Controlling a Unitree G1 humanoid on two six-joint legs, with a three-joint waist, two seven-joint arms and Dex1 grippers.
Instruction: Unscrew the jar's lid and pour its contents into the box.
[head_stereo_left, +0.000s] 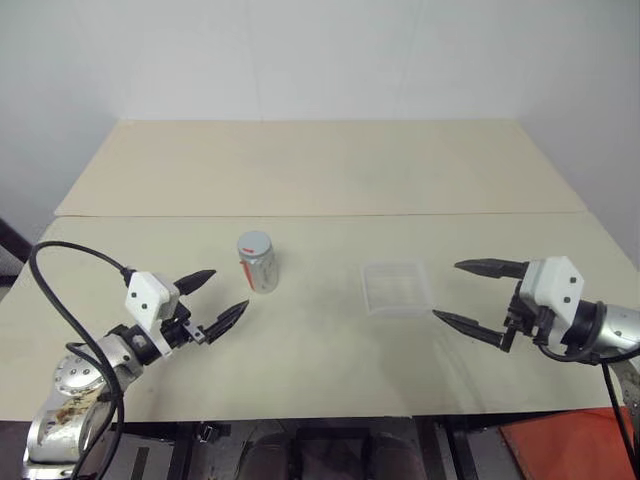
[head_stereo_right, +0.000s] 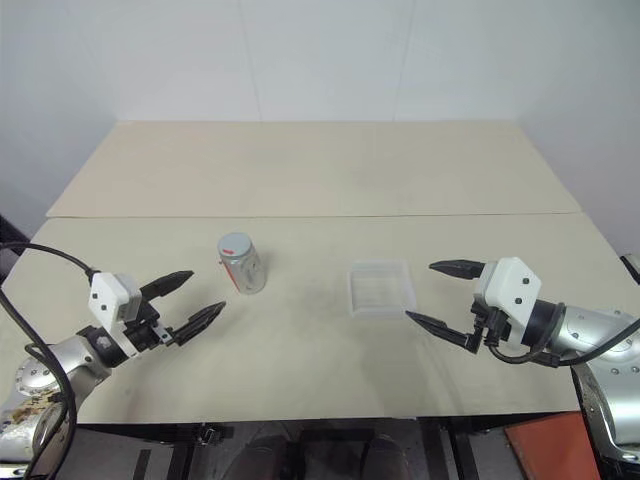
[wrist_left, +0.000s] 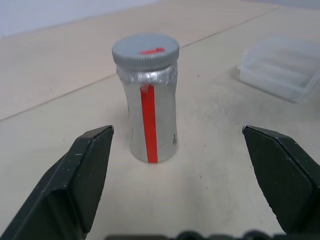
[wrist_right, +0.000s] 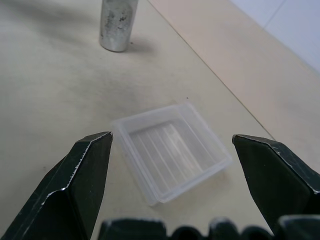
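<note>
A pale beige worktop (head_stereo_left: 330, 180) is seen carrying the task's things, with the left hand (head_stereo_left: 217, 297) and the right hand (head_stereo_left: 476, 296) held just above it at either side — both with black fingers spread wide and nothing gripped. The shallow transparent box (head_stereo_left: 396, 287) lies flat near the right hand, empty as far as can be told. The jar (head_stereo_left: 259, 266) stands upright near the left hand, well apart from the box — its grey lid (head_stereo_left: 254, 243) is seated on top.
</note>
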